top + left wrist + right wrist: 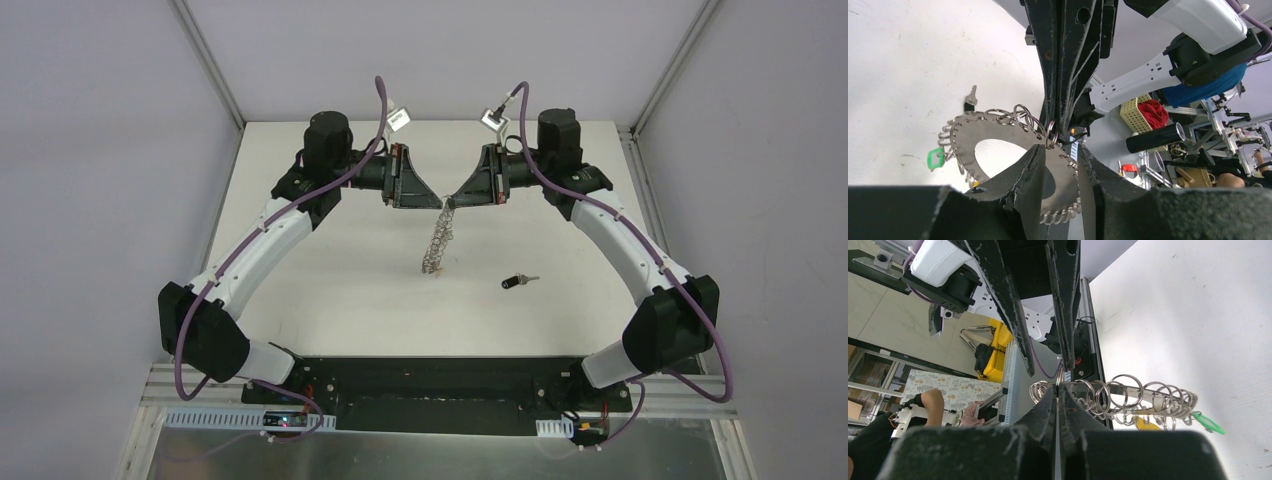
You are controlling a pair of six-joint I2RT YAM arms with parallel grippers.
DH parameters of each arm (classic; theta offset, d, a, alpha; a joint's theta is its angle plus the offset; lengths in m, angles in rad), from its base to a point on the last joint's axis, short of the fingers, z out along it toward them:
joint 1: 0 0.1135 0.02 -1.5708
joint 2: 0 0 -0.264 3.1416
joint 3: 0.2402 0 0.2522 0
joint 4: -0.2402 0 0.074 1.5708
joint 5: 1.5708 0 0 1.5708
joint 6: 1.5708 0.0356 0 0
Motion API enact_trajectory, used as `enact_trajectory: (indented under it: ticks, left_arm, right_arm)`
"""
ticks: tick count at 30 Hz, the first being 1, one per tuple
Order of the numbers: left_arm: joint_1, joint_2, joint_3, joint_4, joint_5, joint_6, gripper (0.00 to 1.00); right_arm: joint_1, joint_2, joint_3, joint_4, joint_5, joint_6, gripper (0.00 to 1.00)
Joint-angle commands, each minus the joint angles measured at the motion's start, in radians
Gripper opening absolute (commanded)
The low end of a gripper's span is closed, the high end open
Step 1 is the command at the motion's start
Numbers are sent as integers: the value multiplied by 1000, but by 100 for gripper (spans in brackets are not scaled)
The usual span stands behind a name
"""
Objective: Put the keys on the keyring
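The keyring [437,245] is a grey metal loop fringed with wire rings and hangs off the table from its top edge. My right gripper [452,200] is shut on one wire ring at that top edge, as the right wrist view shows [1057,386]. My left gripper [438,203] is open, and its fingers straddle the loop's edge without clamping it [1062,152]. A green key [935,158] and a yellow-orange key [1146,424] hang from the keyring [968,142]. The black key [515,282] lies alone on the table, to the right of the keyring.
The white table [330,300] ends at pale grey walls at the back and sides. A black base plate [430,385] runs along the near edge between the arm bases. Both arms arch inward and meet over the table's far middle.
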Motion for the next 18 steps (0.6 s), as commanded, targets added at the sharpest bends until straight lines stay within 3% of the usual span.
enact_trajectory:
  ticks: [1, 9, 18]
  left_arm:
    - [8, -33, -10, 54, 17, -6, 30]
    - [8, -4, 3, 92, 14, -41, 30]
    - [1, 2, -7, 131, 15, -71, 22]
  right_arm:
    - [-5, -51, 1, 82, -40, 43, 0]
    - [-5, -51, -29, 191, -50, 128, 0]
    - [-7, -49, -38, 214, -39, 146, 0]
